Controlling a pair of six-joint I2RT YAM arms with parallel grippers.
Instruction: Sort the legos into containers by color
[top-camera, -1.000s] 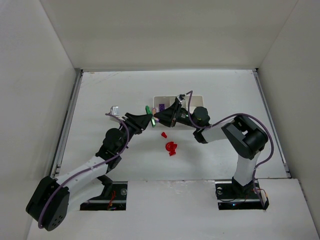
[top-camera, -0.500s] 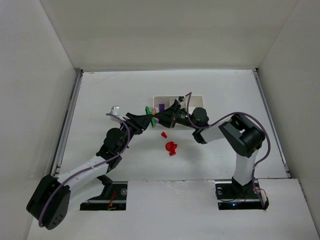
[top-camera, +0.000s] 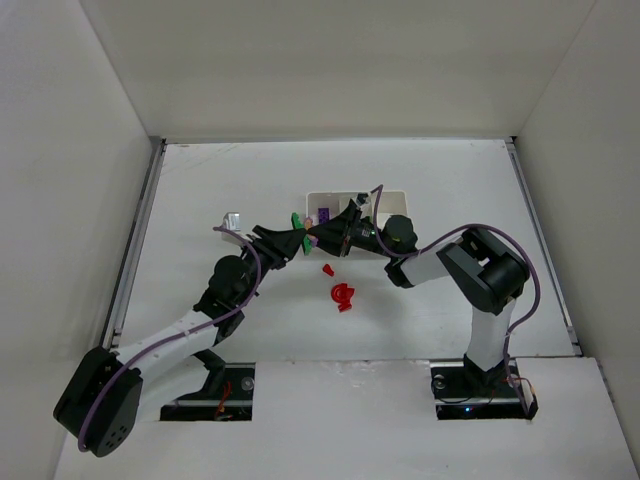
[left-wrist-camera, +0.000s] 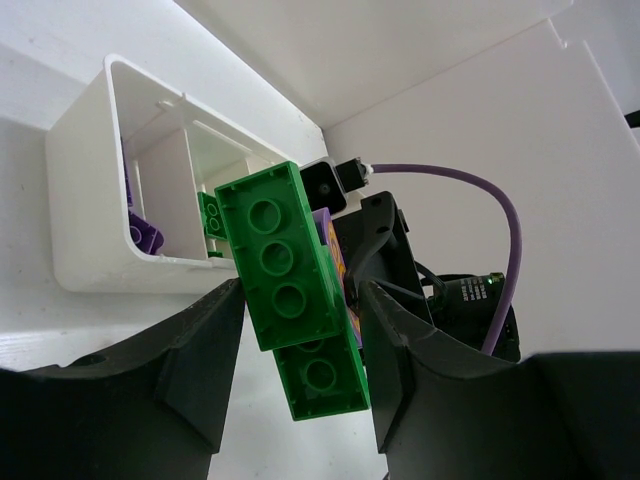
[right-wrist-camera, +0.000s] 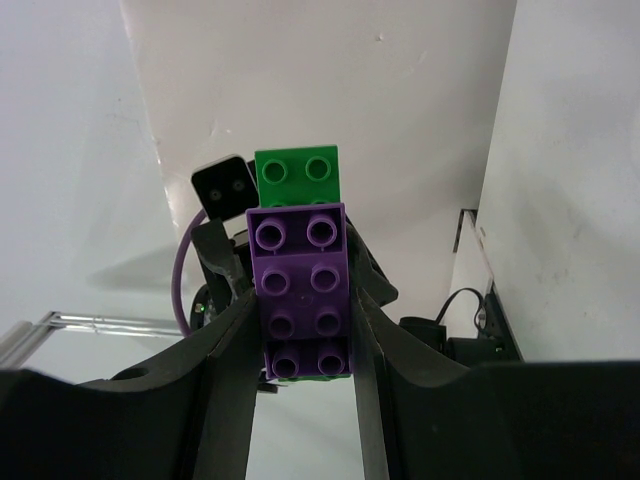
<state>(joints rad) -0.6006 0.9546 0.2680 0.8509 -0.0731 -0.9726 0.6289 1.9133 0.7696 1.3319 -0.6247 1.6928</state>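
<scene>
top view, arms: left arm (top-camera: 190, 325) and right arm (top-camera: 480, 275) meet tip to tip over the middle of the desk (top-camera: 200, 190), just in front of the tray's left end
top view, tray: white tray (top-camera: 340, 195) sits flat behind the tips, with something purple in its left compartment
top view, green lego: green lego (top-camera: 297, 220) sticks up right where the 2 tips meet, off the desk
top view, red legos: 2 red legos (top-camera: 342, 295) lie loose on the desk, near the tips on the side toward the arm bases
top view, change: vs 1 s ago the tips have closed in on each other a bit; vs 0.5 s ago basically nothing differs, and the red ones haven't budged
left wrist, left jaws: open around the green lego (left-wrist-camera: 285, 265), which is tilted between the 2 dark fingers (left-wrist-camera: 200, 370); looks like 2 green bricks stacked
left wrist, purple lego: a sliver of purple lego (left-wrist-camera: 323, 222) shows pressed against the far side of the green one, with the right arm's tip behind it
left wrist, tray: tray (left-wrist-camera: 85, 200) is at the left; purple pieces (left-wrist-camera: 145, 237) are in the nearest compartment, and a small green piece (left-wrist-camera: 211, 215) is past the first divider
right wrist, right jaws: shut tight on the purple lego (right-wrist-camera: 300, 290), studs facing the camera, fingers (right-wrist-camera: 225, 370) on both its sides
right wrist, green lego: green lego (right-wrist-camera: 297, 175) pokes out above the purple one, touching it
</scene>
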